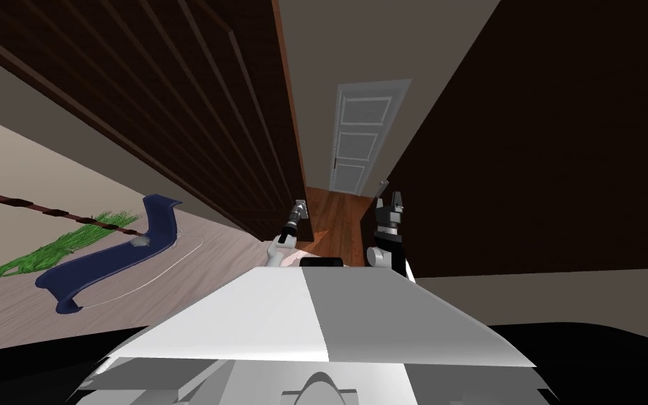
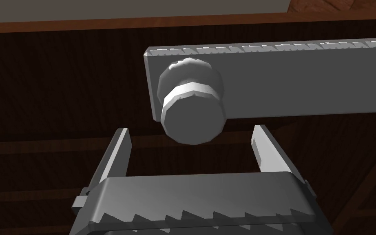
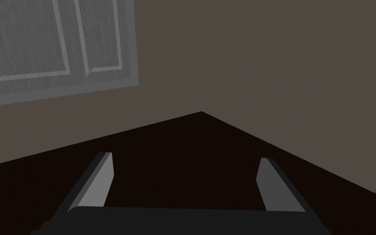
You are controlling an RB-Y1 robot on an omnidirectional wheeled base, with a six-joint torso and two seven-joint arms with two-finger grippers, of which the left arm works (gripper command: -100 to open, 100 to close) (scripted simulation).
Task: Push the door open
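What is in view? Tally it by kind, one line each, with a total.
Doors: 2, dark brown door, pale panelled door
Knobs: 1, grey knob
Plates: 1, grey plate
Chairs: 1, blue lounger
Plants: 1, green plant
Total: 6

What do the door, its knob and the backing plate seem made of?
Door: dark brown wood by its fine grain lines, matte. Knob: plain grey, faceted, with a soft sheen; perhaps metal, not certain. Plate: same flat grey, likely the same material.

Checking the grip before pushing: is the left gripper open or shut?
Open: the left gripper has its fingers wide apart, the grey knob ahead between them, untouched.
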